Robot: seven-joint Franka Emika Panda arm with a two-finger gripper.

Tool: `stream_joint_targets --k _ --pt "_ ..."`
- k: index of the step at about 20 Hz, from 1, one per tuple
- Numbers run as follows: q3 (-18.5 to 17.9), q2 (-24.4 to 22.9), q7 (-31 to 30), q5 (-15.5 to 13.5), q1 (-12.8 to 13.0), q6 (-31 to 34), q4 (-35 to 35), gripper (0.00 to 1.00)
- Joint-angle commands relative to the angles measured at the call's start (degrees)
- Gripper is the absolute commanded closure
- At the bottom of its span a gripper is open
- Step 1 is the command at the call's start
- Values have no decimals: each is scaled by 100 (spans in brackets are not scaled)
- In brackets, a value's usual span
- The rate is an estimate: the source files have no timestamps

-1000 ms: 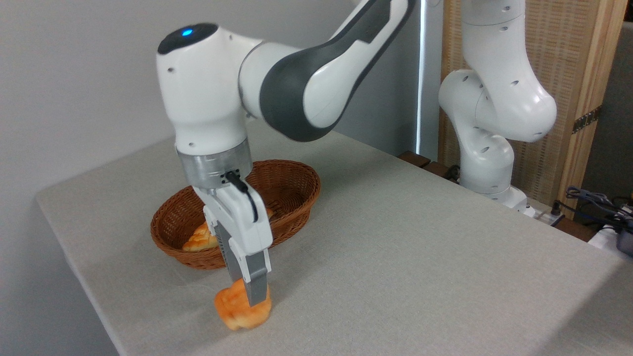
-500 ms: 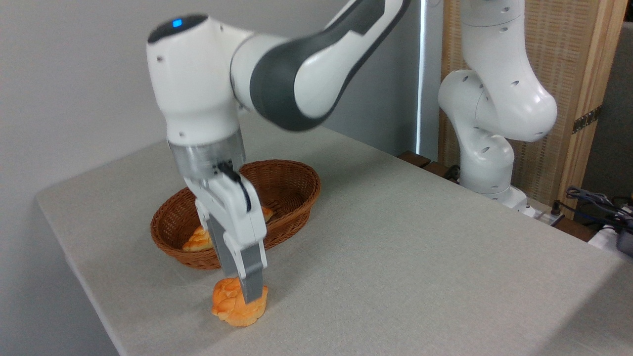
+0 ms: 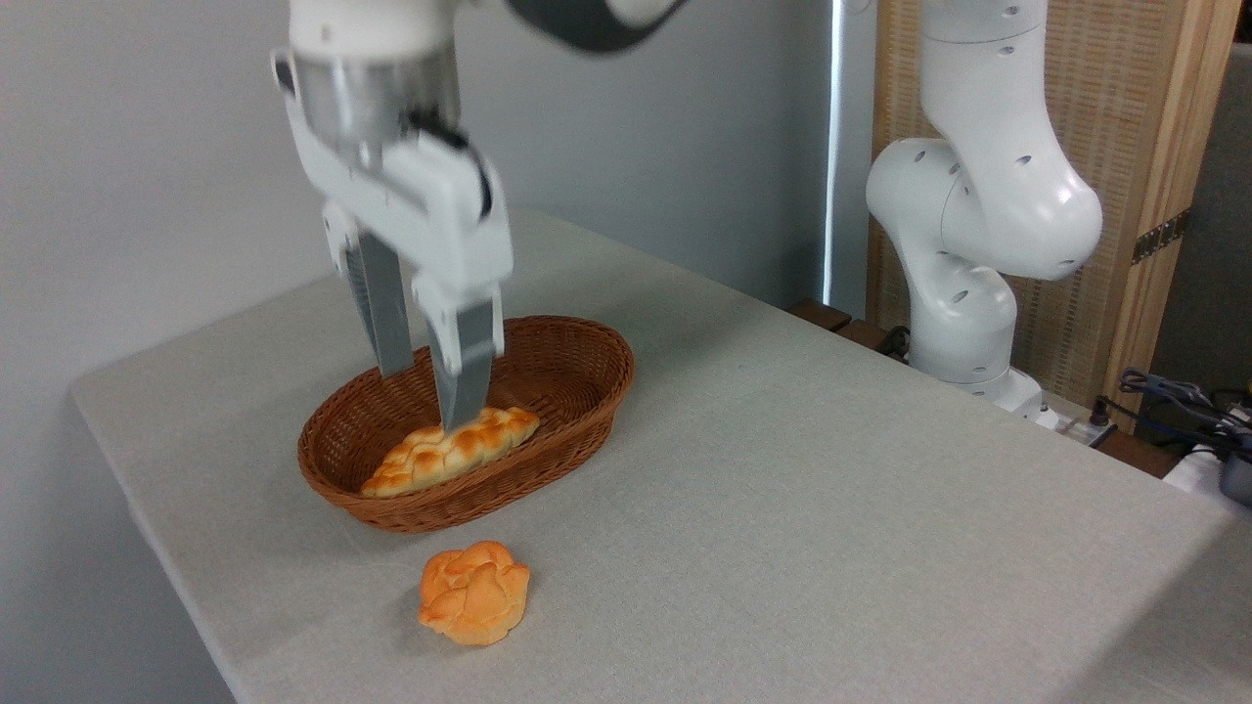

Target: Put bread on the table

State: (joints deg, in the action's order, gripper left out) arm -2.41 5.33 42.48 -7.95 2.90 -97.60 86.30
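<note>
The bread (image 3: 475, 593), a small golden-orange bun with a knotted top, lies by itself on the light grey table (image 3: 782, 508) near the front edge, just in front of the basket. My gripper (image 3: 427, 396) hangs well above it, over the basket. It is open, with nothing between its two grey fingers (image 3: 466, 376).
A brown oval wicker basket (image 3: 577, 367) stands behind the bun and holds a long pale braided loaf (image 3: 450, 450). The arm's white base (image 3: 963, 293) rises at the table's far right edge, with cables (image 3: 1174, 396) beyond it. The table's left and front edges are close to the bun.
The gripper was closed around the bun on the table. It has since opened, let the bun go and risen up and back over the basket. The bun stays put.
</note>
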Motion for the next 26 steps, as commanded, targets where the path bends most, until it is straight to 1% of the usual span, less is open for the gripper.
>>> stream_joint_targets --k 1,2,3,5,8,12,26 --pt "257 -672 -162 -23 -280 338 403 0" --pt "267 -761 -83 -5 -307 330 527 0" --pt "267 -814 170 91 -308 321 650 0" --pt "293 -814 261 223 -308 321 651 0" --pt "302 -841 50 241 -246 364 730 0" --pt "311 -858 58 294 -220 373 853 0" --pt "294 -832 111 294 -220 479 862 0"
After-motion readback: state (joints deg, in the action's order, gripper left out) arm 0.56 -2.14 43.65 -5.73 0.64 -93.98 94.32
